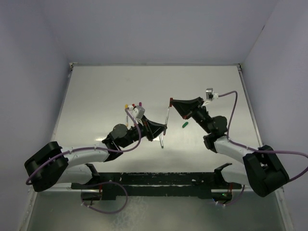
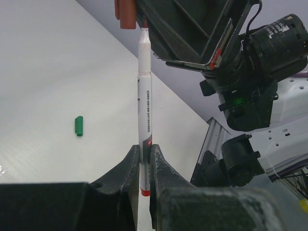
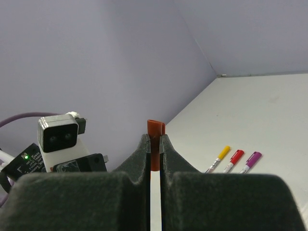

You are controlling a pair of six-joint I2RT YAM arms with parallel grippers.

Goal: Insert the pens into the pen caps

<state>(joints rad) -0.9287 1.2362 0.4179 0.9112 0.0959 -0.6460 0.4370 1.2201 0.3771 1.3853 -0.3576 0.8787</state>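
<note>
Left fingers pinch a pen near its red end, over the middle of the table. Right fingers squeeze a red cap. The pen's tip sits just beside that cap. A green cap lies nearby.

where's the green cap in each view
top external: green cap right of centre, just right of the pen.
left wrist: green cap at left, left of the pen.
right wrist: not in it.
shared landmark: the pen, seen in the top external and left wrist views.
</note>
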